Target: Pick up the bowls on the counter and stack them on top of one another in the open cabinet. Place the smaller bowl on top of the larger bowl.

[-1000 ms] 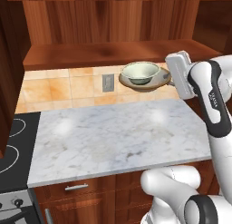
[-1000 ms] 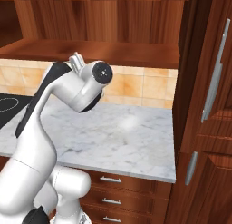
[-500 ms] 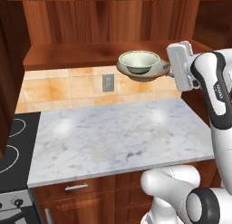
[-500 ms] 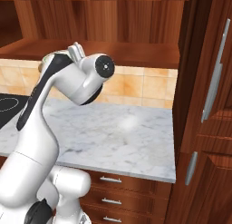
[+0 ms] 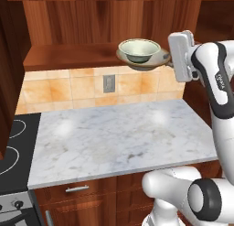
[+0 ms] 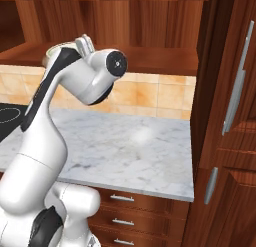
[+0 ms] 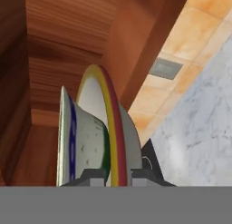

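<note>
Both bowls held up at the cabinet shelf.

The smaller bowl sits nested inside the larger bowl, both upright and raised at the front edge of the cabinet shelf, well above the table. The pincer is clamped on the larger bowl's rim from the right side.
</note>
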